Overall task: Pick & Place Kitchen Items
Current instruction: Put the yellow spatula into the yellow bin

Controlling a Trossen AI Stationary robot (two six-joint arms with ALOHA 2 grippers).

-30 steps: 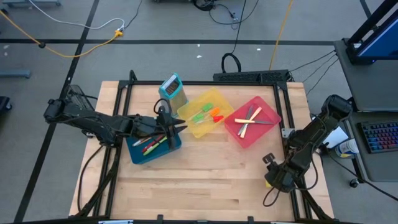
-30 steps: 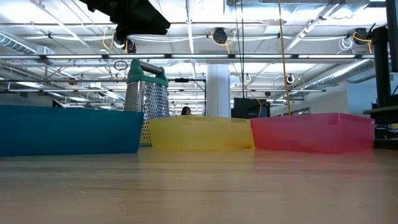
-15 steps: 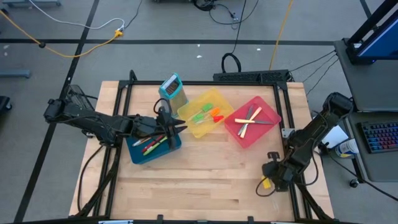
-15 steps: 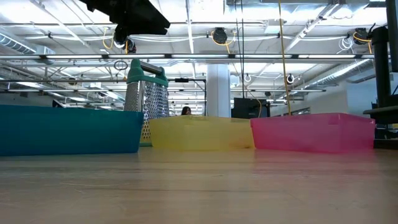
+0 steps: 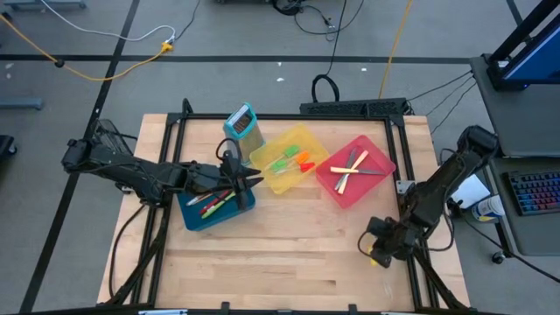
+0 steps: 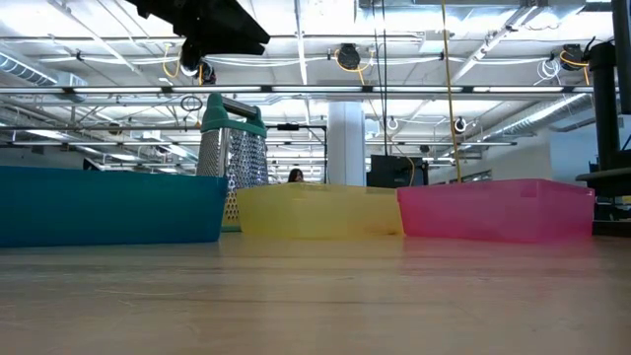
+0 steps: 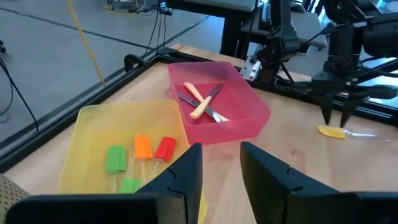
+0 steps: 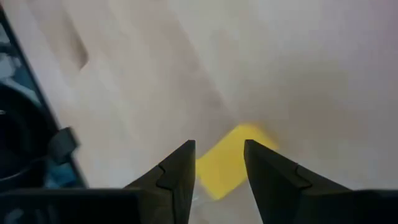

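Hovering, right gripper (image 5: pixel 374 249): near table edge, right side; fingers parted, nothing held, straddling the yellow spatula (image 8: pixel 228 160) from above, likely lining up a grasp.
Yellow spatula: flat on the table (image 5: pixel 289 254), clear handle toward the frame; last loose item, well apart from the bins.
Left gripper (image 5: pixel 251 179): over the blue bin (image 5: pixel 194 215), fingers parted, empty; seems to wait.
Blue bin: red, green, white pens.
Yellow bin (image 5: pixel 289 140): green, orange, red spatulas, sorted by kind.
Red bin (image 5: pixel 378 179): crossed knives.
Grater (image 5: pixel 242 125): upright behind the bins.
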